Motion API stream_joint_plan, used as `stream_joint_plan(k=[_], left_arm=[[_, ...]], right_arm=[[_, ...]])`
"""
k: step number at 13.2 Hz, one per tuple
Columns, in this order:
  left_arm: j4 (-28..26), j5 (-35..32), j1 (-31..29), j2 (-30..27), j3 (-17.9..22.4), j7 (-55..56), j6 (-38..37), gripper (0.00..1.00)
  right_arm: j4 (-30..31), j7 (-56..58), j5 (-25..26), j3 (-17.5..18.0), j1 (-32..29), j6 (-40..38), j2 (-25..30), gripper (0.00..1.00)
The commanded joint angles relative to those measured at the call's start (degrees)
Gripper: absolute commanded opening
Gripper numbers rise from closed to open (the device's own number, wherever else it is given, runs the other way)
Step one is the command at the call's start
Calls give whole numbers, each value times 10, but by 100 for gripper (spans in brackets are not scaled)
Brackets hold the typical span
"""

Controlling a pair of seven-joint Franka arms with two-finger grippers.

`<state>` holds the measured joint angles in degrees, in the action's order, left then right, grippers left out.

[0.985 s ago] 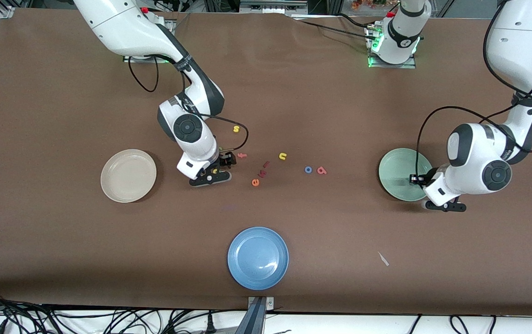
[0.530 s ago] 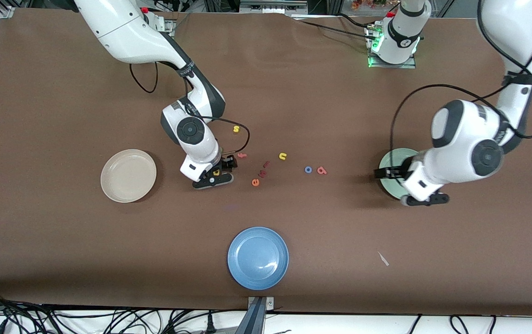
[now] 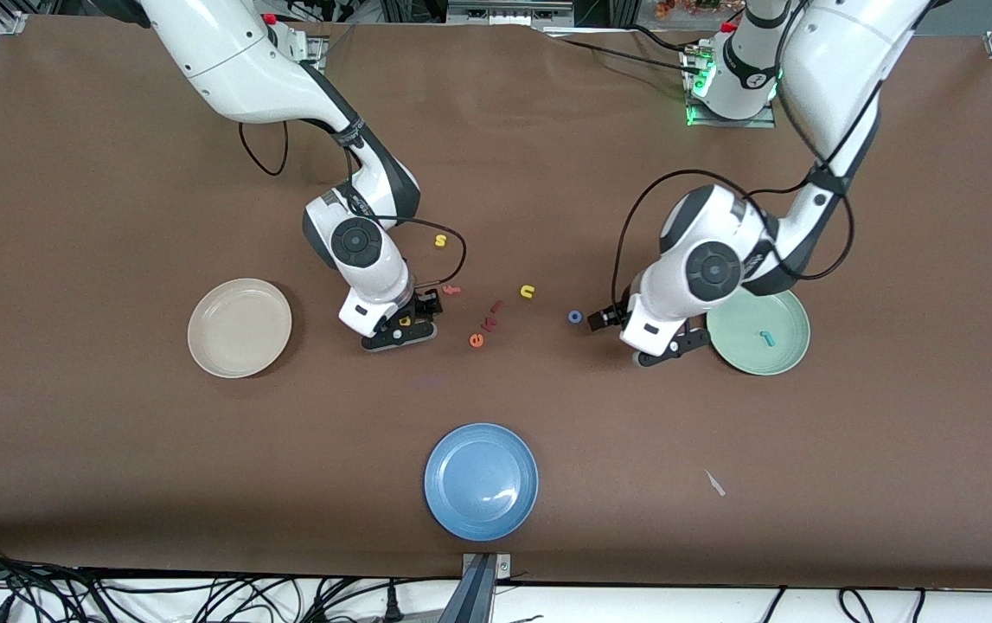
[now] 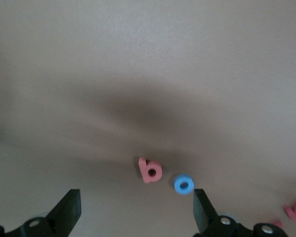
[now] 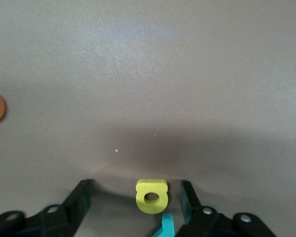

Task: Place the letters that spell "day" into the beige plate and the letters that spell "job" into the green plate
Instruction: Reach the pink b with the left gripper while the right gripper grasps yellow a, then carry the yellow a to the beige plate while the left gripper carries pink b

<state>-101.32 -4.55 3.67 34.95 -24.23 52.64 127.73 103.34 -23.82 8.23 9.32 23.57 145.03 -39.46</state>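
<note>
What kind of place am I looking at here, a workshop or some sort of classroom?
Most likely a robotics lab: two white robot arms are bolted along a brown-covered table, loose cables trail along its edge, and tiny foam letters and round plates are set out for sorting.

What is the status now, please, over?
Right tool open, straddling yellow letter. Left tool open over coral letter and blue "o". Teal "j" in green plate. Nothing blocking.
</note>
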Motion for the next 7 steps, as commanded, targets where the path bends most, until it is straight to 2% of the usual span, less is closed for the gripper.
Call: stream_joint_plan(k=[1, 2, 4, 5, 6, 7], left_arm=[[-18, -26, 12, 22, 4, 56, 49, 100], [-31, -28, 12, 21, 3, 66, 72, 100], [-36, -31, 14, 23, 4, 69, 86, 87], [-36, -50, 17, 30, 4, 72, 91, 83], [-38, -65, 18, 32, 3, 83, 95, 72], [-44, -77, 17, 31, 3, 84, 96, 70]], right_arm=[[14, 1, 9, 4, -4, 11, 3, 72], [15, 3, 9, 3, -4, 11, 3, 69], [18, 10, 8, 3, -5, 11, 5, 55], [18, 10, 9, 3, -5, 11, 5, 52], [18, 10, 9, 3, -5, 11, 4, 49], [18, 11, 9, 3, -5, 11, 4, 44]])
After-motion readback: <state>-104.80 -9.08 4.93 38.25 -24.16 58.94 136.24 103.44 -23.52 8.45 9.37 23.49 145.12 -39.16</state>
